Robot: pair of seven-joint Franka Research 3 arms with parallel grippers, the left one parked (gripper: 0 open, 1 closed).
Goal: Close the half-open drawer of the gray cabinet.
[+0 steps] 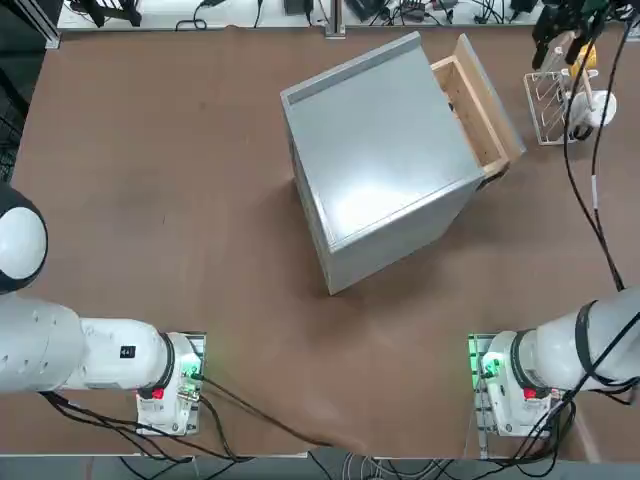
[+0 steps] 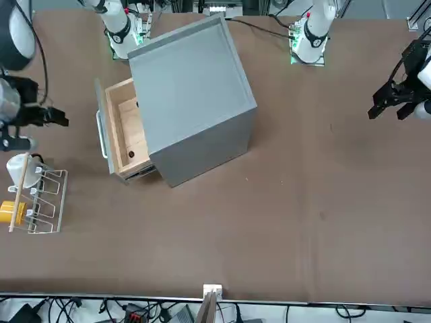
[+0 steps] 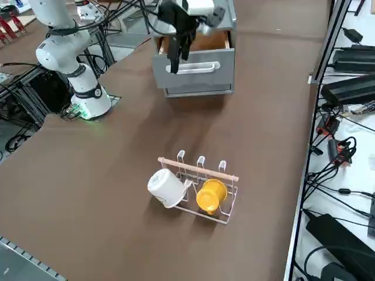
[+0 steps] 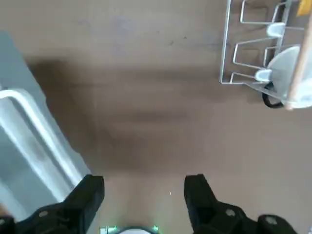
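While apparently apart: drawer [image 4: 29, 146], claw [image 4: 144, 192].

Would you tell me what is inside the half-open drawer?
The drawer shows a bare wooden floor with one small dark spot near its front; the part inside the gray cabinet is hidden. The right gripper hovers outside, open.

Right gripper [image 4: 144, 192] over brown table [image 4: 146, 73], fingers [image 4: 90, 192] apart, beside gray-fronted drawer [image 4: 19, 161]; wire rack [image 4: 253, 53] farther off.
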